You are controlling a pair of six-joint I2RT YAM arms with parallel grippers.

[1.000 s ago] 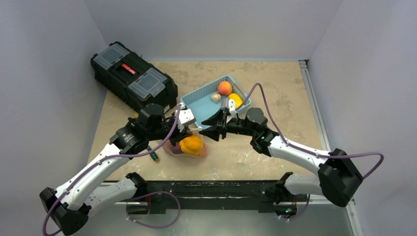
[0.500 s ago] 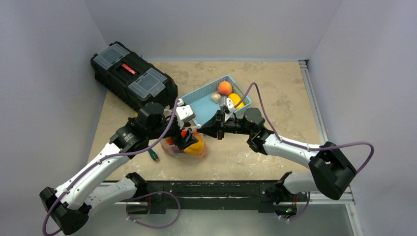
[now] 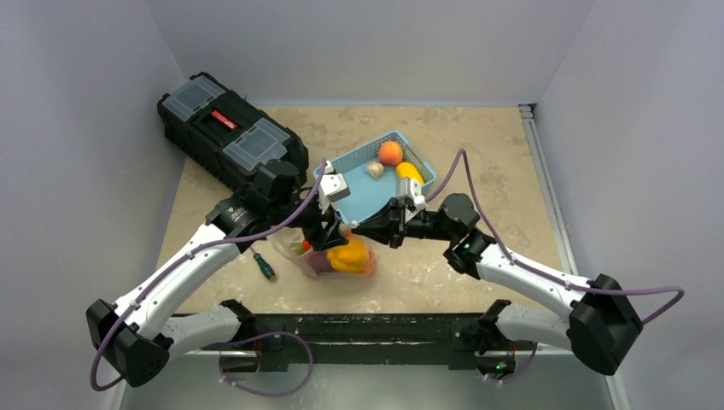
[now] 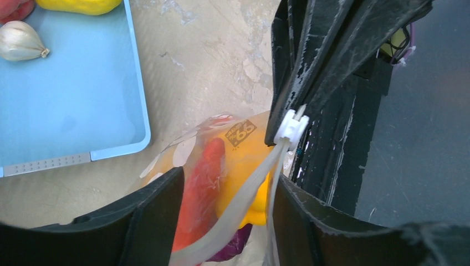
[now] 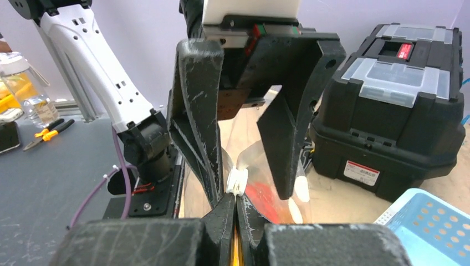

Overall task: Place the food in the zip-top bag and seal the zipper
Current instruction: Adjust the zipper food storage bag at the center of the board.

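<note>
1. Right gripper (image 5: 235, 200): jaws pressed fully together, pinching the white slider (image 4: 291, 123) at the end of the zipper (image 4: 244, 199).
2. Left gripper (image 4: 227, 185): jaws parted about halfway. They straddle the zipper strip and the top of the bag and hold nothing. The right wrist view shows one finger on each side of the plastic.
3. The two grippers meet tip to tip over the bag mouth, the left coming in from the left and the right from the right.
4. Zip-top bag (image 3: 329, 259): clear and crinkled, directly below the grippers, just near of the basket's near corner and about midway across the table (image 3: 478, 162). Whether the zipper is closed along its length cannot be told.
5. Food inside the bag: a yellow piece (image 3: 350, 254), an elongated red piece (image 4: 202, 183) and a purple piece (image 4: 230, 252), packed together against the plastic.
6. Light blue basket (image 4: 72, 105): just far of the bag. It holds a round orange-red fruit (image 3: 390, 152), a garlic bulb (image 3: 375, 169) and a second yellow piece (image 3: 409, 171), all at its far end.
7. Green-handled screwdriver (image 3: 264, 266): lies on the table to the left of the bag, apart from it.
8. Black toolbox (image 3: 230, 132): lid shut, at the far left of the table, close to the basket's left side.
</note>
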